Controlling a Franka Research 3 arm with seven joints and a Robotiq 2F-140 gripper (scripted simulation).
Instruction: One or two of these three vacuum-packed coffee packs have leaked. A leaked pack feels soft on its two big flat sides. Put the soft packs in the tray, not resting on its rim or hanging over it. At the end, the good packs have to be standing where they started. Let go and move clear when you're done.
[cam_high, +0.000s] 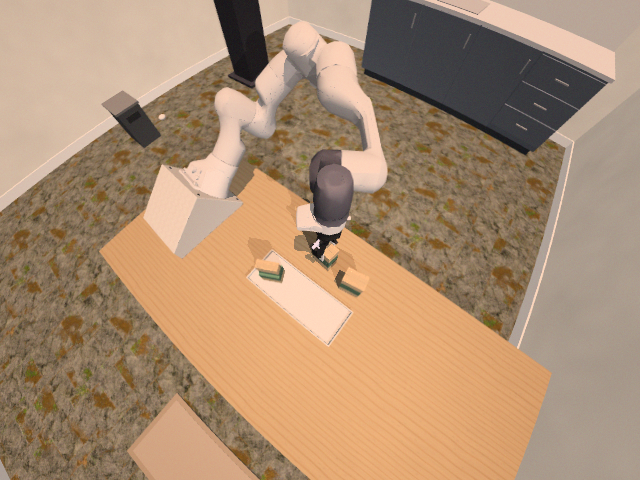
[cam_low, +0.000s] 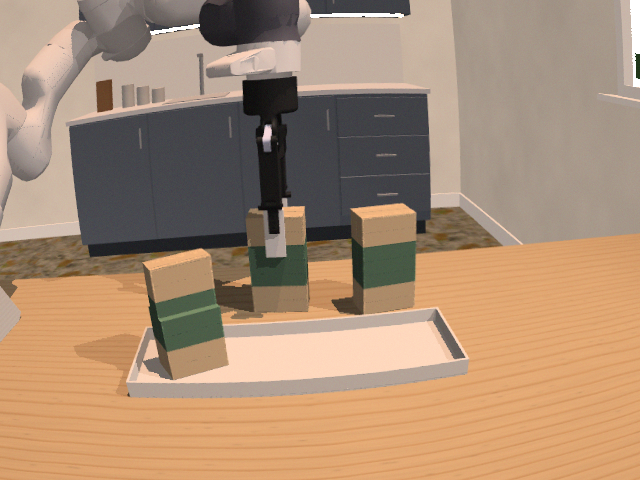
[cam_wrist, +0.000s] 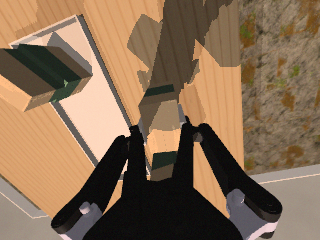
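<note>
A tan and green coffee pack (cam_high: 331, 253) (cam_low: 295, 269) (cam_wrist: 164, 142) stands upright on the table behind the tray. My gripper (cam_high: 327, 252) (cam_low: 279, 238) (cam_wrist: 163, 114) points down and is shut on this pack, one finger against each big flat side. The pack's base is on the table. A second pack (cam_high: 354, 282) (cam_low: 385, 264) stands upright to its right in the exterior view. A third pack (cam_high: 269, 269) (cam_low: 190, 326) (cam_wrist: 42, 70) is tilted, inside the left end of the white tray (cam_high: 310, 305) (cam_low: 330, 356) (cam_wrist: 102, 117), with a step in its green band.
The tray's middle and right part hold nothing. The table's back edge (cam_wrist: 242, 100) runs close behind the held pack. The robot's base block (cam_high: 188, 217) is at the table's left end in the top view.
</note>
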